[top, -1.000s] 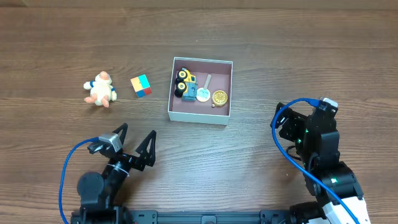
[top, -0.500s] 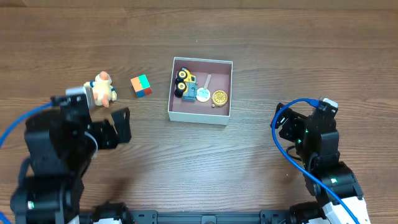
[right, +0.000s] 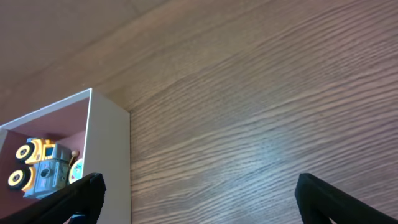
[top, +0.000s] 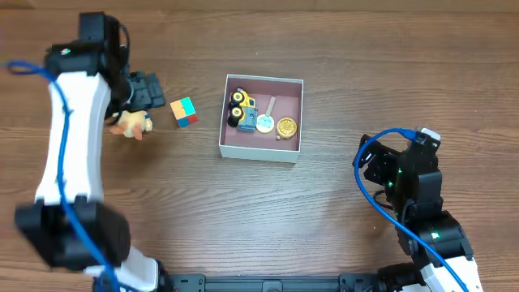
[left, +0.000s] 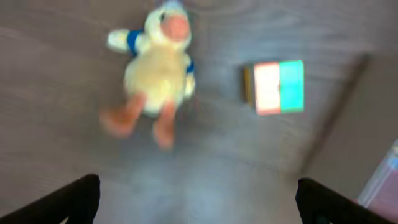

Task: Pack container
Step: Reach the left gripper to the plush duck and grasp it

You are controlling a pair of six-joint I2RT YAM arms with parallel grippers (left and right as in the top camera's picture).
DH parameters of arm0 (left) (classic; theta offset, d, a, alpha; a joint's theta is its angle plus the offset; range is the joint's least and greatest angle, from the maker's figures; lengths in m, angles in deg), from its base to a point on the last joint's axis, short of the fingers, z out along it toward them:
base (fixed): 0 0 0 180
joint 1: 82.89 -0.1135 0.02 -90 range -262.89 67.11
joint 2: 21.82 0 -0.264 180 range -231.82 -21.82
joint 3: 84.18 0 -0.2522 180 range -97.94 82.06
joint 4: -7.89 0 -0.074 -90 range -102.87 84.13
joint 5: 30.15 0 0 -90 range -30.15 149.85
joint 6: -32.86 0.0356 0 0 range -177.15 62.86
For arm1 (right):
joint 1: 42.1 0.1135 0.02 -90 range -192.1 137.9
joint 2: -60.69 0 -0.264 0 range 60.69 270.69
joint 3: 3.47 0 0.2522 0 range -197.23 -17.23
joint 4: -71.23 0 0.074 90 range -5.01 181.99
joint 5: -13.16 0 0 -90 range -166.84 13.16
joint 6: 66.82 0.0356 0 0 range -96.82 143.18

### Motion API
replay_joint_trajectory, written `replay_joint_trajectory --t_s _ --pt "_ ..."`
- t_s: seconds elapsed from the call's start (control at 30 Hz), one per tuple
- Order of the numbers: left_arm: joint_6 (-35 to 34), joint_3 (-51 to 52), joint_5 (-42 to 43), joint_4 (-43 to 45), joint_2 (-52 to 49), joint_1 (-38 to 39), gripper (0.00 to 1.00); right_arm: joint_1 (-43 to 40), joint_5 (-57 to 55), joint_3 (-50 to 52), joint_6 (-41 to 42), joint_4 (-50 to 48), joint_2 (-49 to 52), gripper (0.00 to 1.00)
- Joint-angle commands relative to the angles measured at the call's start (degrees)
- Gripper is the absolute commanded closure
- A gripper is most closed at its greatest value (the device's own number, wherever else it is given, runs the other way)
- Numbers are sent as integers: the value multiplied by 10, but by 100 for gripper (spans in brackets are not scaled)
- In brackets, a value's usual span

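Brown wood-grain worktop (top: 324, 49) fills my screens. Far left, the left fingers (left: 74, 199) are spread wide with nothing between them, hovering by a yellow plush duck (left: 158, 71). A colour-block cube (left: 278, 87) lies near the duck. The container (top: 259, 152) sits mid-worktop with a yellow toy truck (top: 241, 109) inside. The right fingers (right: 78, 196) gape too, well apart from it.

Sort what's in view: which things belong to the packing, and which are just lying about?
Job: container; plush duck and multicoloured cube, both outside it; yellow toy truck, white-blue disc and gold disc, already inside.
Lying about: nothing loose; only the wooden table and blue cables.
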Motion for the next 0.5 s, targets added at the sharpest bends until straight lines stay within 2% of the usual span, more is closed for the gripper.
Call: replay_joint_trajectory --t_s 0.0,0.1,0.23,0.33,0.47 --pt "-10 -14 -12 37 -41 -14 0 -2 -8 -1 4 -3 -4 0" --pt "-1 -14 -20 37 -79 -47 0 -2 -8 -1 4 -3 -4 0" --pt "1 -14 -73 39 -113 -91 0 -2 -8 -1 4 -3 -4 0" --pt "33 -13 -69 45 -134 -113 0 -2 -8 -1 4 -3 -4 0" --pt "73 -13 -34 54 -161 -104 0 -2 -8 -1 4 -3 -4 0"
